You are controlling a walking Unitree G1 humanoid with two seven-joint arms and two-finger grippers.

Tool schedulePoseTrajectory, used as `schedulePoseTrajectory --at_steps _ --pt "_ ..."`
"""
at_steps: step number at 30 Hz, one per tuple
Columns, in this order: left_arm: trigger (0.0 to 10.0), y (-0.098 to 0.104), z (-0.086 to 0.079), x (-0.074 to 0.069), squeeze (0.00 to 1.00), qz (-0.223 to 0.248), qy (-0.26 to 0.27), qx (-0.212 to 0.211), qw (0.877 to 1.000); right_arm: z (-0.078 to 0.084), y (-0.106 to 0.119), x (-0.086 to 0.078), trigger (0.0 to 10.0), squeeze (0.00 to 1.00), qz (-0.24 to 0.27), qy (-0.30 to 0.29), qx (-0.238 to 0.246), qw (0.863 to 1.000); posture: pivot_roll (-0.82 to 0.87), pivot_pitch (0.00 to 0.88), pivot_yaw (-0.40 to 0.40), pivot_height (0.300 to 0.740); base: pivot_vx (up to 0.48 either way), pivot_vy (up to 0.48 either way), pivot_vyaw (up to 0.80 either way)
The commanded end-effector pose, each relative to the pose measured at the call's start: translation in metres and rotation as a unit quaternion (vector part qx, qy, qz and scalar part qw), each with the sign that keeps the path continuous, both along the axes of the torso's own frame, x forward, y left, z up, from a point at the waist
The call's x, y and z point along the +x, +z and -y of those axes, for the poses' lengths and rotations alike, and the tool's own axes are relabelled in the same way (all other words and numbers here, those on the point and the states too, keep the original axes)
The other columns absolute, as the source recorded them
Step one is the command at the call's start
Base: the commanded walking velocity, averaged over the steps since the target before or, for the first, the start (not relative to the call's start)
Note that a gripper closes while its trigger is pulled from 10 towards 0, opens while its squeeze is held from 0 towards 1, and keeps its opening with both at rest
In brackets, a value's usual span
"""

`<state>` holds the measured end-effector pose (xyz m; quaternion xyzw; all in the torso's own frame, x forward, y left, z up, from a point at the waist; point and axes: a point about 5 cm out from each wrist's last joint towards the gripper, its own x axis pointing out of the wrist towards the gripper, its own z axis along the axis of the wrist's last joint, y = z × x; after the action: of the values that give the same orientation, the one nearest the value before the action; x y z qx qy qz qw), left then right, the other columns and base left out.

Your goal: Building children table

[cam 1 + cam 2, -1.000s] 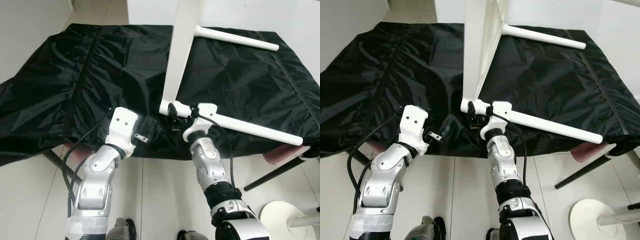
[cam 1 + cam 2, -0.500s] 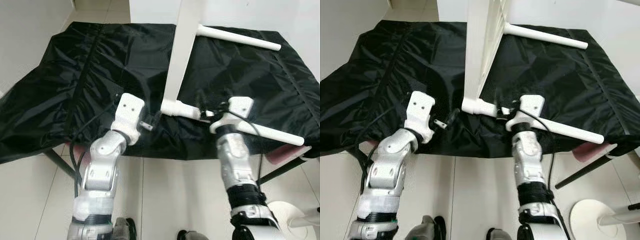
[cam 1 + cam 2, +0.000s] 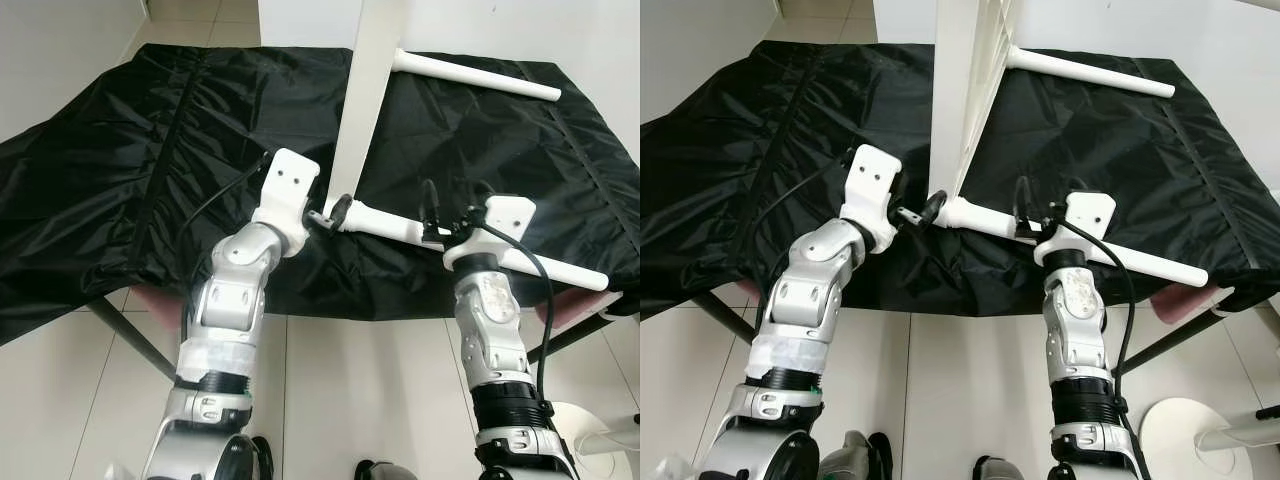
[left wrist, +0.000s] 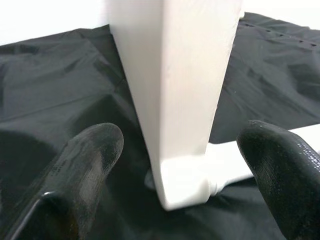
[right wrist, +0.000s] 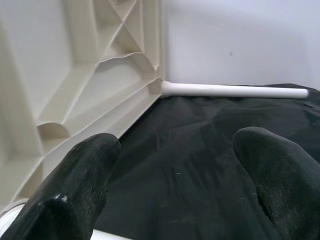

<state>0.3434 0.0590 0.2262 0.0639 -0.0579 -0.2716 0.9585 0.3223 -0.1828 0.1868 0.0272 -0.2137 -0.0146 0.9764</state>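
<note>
- Black cloth [image 3: 200, 150] covers your workbench; its left edge is cut off.
- White tabletop [image 3: 370, 90] stands on edge there, top out of frame, two legs [image 3: 520, 255] attached.
- Your left gripper [image 4: 180, 165] is spread around the tabletop's lower corner.
- Your right gripper [image 5: 172, 165] is spread above the near leg.

Tabletop [image 3: 120, 220] draped in black cloth [image 3: 480, 150]. A white children table panel [image 3: 368, 95] stands on edge at centre, two white legs [image 3: 475, 76] extending rightward.
</note>
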Motion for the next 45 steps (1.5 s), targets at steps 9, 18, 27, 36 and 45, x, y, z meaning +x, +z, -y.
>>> schedulePoseTrajectory --at_steps 9,18,27,36,45 --pt "10.0 0.030 0.015 0.016 0.00 0.037 0.110 -0.058 0.992 0.007 0.003 -0.003 10.0 0.00 -0.003 -0.019 -0.003 1.000 -0.11 0.126 0.034 0.740 0.000 0.000 0.00" --pt "10.0 0.041 0.028 0.018 0.00 0.044 0.080 -0.080 0.993 0.007 0.003 -0.004 10.0 0.00 -0.006 -0.023 -0.002 1.000 -0.11 0.129 0.036 0.740 0.000 0.000 0.00" --pt "10.0 0.039 0.028 0.011 0.00 0.061 0.041 -0.085 0.994 0.000 -0.001 -0.010 10.0 0.00 -0.008 -0.022 -0.014 1.000 -0.11 0.137 0.045 0.740 0.000 0.000 0.00" --pt "10.0 0.009 0.001 -0.019 0.00 0.089 0.016 -0.053 0.995 -0.008 -0.010 -0.020 10.0 0.00 -0.021 -0.011 -0.028 0.999 -0.09 0.142 0.033 0.740 0.000 0.000 0.00" --pt "10.0 -0.024 -0.028 -0.037 0.00 0.080 0.064 -0.050 0.993 -0.026 -0.021 -0.025 10.0 0.00 -0.035 0.017 -0.050 0.998 -0.07 0.134 0.017 0.740 0.000 0.000 0.00"
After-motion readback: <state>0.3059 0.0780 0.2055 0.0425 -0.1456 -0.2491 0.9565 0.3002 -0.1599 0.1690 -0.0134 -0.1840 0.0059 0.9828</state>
